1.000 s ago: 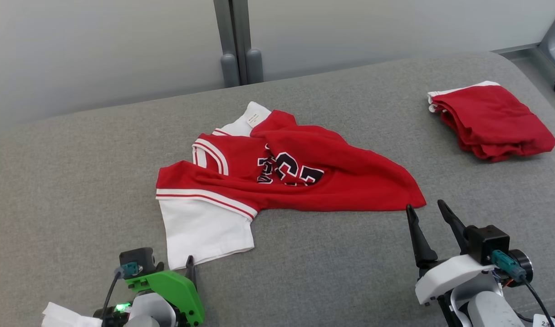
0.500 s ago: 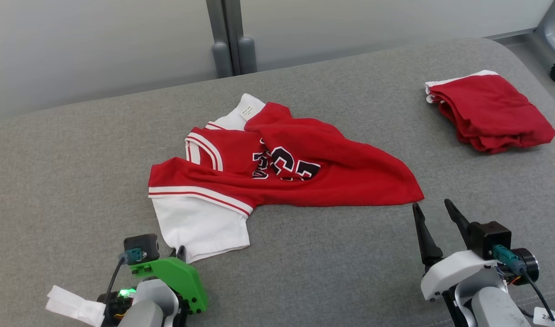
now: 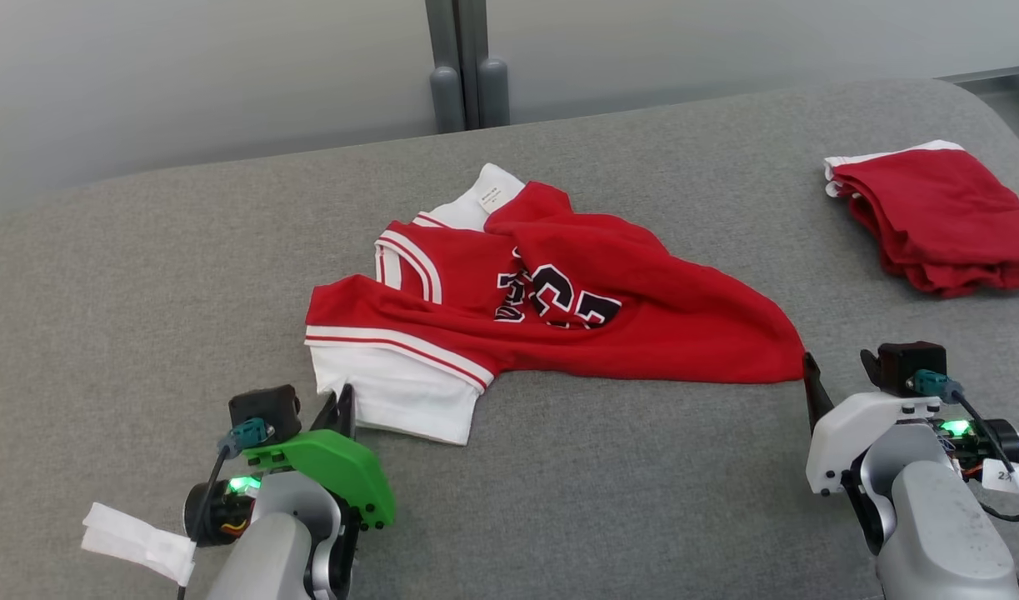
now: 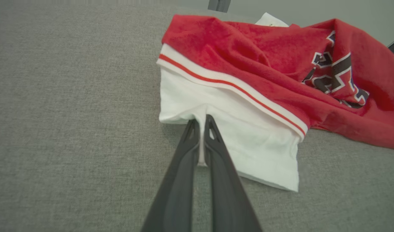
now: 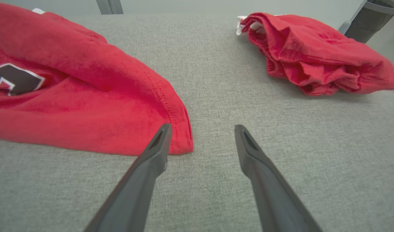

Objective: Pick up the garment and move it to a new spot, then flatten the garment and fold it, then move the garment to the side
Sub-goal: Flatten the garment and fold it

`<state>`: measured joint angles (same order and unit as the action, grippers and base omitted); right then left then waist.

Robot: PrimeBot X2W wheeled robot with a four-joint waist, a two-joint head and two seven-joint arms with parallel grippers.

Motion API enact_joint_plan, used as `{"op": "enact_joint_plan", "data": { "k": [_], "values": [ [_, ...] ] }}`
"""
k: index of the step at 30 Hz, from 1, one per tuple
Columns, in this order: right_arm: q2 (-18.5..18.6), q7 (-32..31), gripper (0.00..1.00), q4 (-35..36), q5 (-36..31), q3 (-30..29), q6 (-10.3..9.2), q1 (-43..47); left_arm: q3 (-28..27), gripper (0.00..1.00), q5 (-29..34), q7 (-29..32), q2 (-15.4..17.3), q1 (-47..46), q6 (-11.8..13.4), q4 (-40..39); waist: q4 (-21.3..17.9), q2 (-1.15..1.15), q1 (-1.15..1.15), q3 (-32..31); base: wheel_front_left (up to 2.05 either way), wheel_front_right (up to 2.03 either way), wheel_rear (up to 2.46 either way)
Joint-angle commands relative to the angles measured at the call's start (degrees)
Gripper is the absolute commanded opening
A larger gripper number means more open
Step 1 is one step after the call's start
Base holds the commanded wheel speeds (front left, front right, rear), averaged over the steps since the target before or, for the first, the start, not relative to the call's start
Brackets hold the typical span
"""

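My left claw [image 4: 200, 120] is clamped on the jersey [image 3: 667, 333], at its white sleeve; right claw [image 5: 201, 129] wide open beside the hem.

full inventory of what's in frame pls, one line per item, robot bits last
Crumpled fabric jersey with black numerals: 1, red and white, middle of the surface.
Folded cloth garment with white trim: 1, red, far right of the surface.
Padded fabric surface: 1, grey, under both garments.
Round-topped upright posts: 2, grey, behind the far edge, near the middle.
Left tool: 1, dark fingers, shut on the jersey's white near edge.
Right tool: 1, dark fingers, open, at the jersey's red hem corner.
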<state>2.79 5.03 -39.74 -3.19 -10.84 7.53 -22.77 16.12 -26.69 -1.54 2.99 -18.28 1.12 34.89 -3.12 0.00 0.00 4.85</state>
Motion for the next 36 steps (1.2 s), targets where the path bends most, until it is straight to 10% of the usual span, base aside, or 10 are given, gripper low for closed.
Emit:
{"op": "enact_joint_plan", "data": {
  "k": [1, 16, 17, 19, 21, 36],
  "values": [
    [0.21, -0.48, 1.0, -1.39, -0.19, -0.43, -0.1, -1.38, -0.02, 0.0, -0.18, -0.23, 0.26, 0.55, 0.4, -1.01, 0.88, 0.0, 0.0, 0.58, 0.0, 0.0, 0.0],
    [0.23, -4.41, 1.0, -16.1, -0.46, -1.07, -0.1, -8.62, 0.32, 0.0, -0.67, -0.51, 1.22, 4.06, 1.66, -8.56, 3.06, 0.0, 0.0, 2.1, 0.0, 0.0, 0.0],
    [0.18, -4.48, 0.55, -16.82, 0.15, -0.67, -0.08, -8.95, 0.33, 0.0, -0.69, -0.54, 1.27, 4.22, 1.75, -8.96, 3.06, 0.0, 0.0, 2.04, 0.0, 0.0, 0.0],
    [0.14, -4.39, 0.17, -17.88, 1.19, 0.21, -0.08, -9.51, 0.37, 0.0, -0.77, -0.59, 1.4, 4.5, 1.88, -9.6, 2.98, 0.0, 0.0, 1.86, 0.0, 0.0, 0.0],
    [0.17, -4.01, 0.0, -18.62, 2.12, 1.19, -0.08, -10.05, 0.48, 0.0, -0.82, -0.65, 1.57, 4.62, 1.73, -10.19, 2.81, 0.0, 0.0, 1.55, 0.0, 0.0, 0.0],
    [0.53, -2.96, 0.0, -9.06, 25.7, 15.72, -0.08, -10.39, -1.13, 0.0, -0.03, -1.14, 5.8, 1.27, 1.92, -19.15, 1.23, 0.0, 0.0, -4.69, 0.0, 0.0, 0.0]
  ]
}}
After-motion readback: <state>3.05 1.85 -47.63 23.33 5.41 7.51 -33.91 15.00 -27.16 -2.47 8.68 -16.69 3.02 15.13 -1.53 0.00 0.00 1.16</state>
